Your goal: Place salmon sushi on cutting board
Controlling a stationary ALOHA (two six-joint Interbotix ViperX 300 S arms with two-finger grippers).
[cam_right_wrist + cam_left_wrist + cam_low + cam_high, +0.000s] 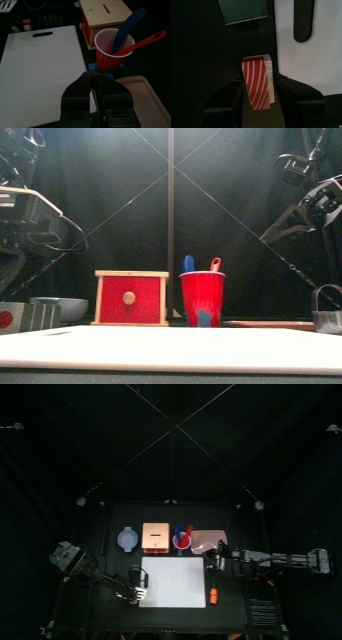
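Overhead, front and wrist views of a two-arm rig at a black table (100, 616). A white cutting board (174, 582) lies flat near the table's front edge, its slot handle at the left end; in the front view it fills the foreground as a pale slab (171, 348).

Left gripper (258, 97): jaws pinching the salmon sushi (258, 82), a block with red-and-white striped topping over a white rice edge, held on its side between the two black fingers (230, 100). In the wrist view the sushi sits over the dark table just beside the board's left edge (308, 60); whether it touches the table cannot be told. In the top view this gripper (130, 587) is at the board's left edge.

Right gripper (91, 85): fingers pressed together with nothing between them, hanging above the board's right end beside a red cup (113, 50). The cup holds a blue utensil (128, 27) and a red utensil (143, 42), both leaning out of its rim.

Behind the board, left to right in the top view: a pale round container (127, 539), a wooden box (156, 537) with a red front face (130, 299), the red cup (187, 539) and a pinkish tray (210, 541). An orange-red item (214, 595) lies on the table just beyond the board's right end
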